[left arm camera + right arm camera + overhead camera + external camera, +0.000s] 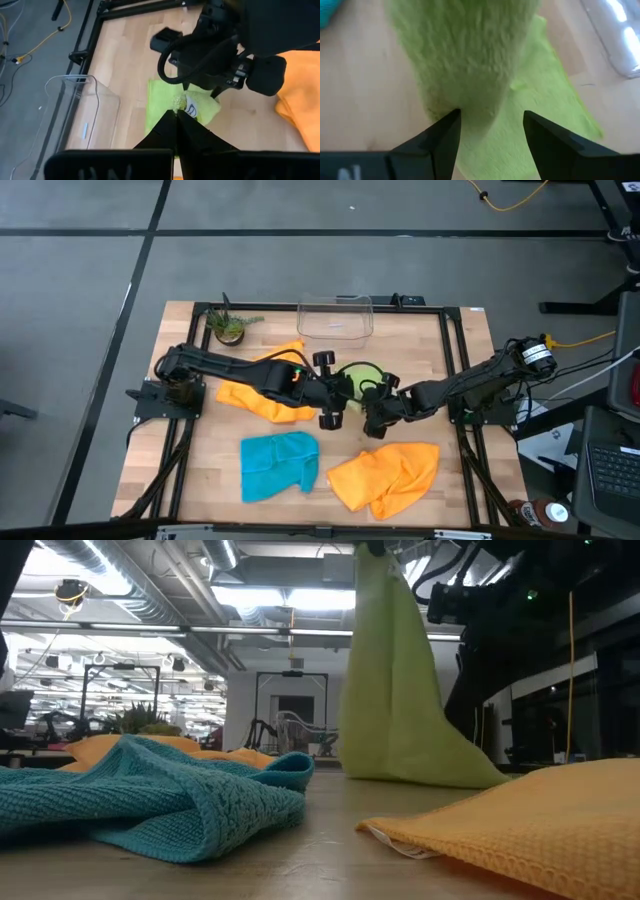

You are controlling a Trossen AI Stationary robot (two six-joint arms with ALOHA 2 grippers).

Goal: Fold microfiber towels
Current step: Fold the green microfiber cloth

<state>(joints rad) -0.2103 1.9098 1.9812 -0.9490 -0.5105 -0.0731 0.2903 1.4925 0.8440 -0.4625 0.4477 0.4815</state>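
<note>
My left gripper (177, 112) is shut on the lime green towel (385, 670) and holds it up at the table's middle (345, 392). The towel hangs down, and its lower part (540, 100) lies on the table. My right gripper (490, 117) is open right beside it (372, 408). Its fingers stand on either side of the hanging cloth. An orange towel (262, 395) lies crumpled under my left arm. A teal towel (280, 465) and a second orange towel (388, 475) lie crumpled near the front edge. My left gripper pinches the lime towel between its two shut fingers at an upper edge bearing a small label (191, 106). The fingers come from above, slanting down. The towel hangs below them, with its lower end (440, 772) resting on the table. Whether my right gripper's fingers touch the cloth, I cannot tell.
A clear plastic bin (335, 317) stands at the far edge, with a small potted plant (230, 328) to its left. A black frame (452, 370) rims the table top. Bare wood shows at the front left (205, 470).
</note>
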